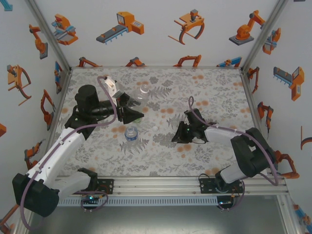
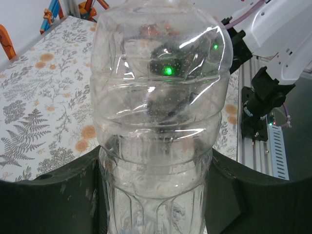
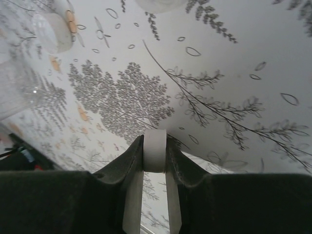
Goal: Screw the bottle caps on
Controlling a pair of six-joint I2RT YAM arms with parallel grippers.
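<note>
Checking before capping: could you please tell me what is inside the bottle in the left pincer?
The bottle looks empty; a dark shape and green light behind show through its clear wall. The fingers of the left pincer cover its gripped sides.

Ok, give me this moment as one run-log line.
left end effector: shut on clear bottle | right end effector: opening around white cap | blue-label bottle: standing free | stage: cap not yet on
</note>
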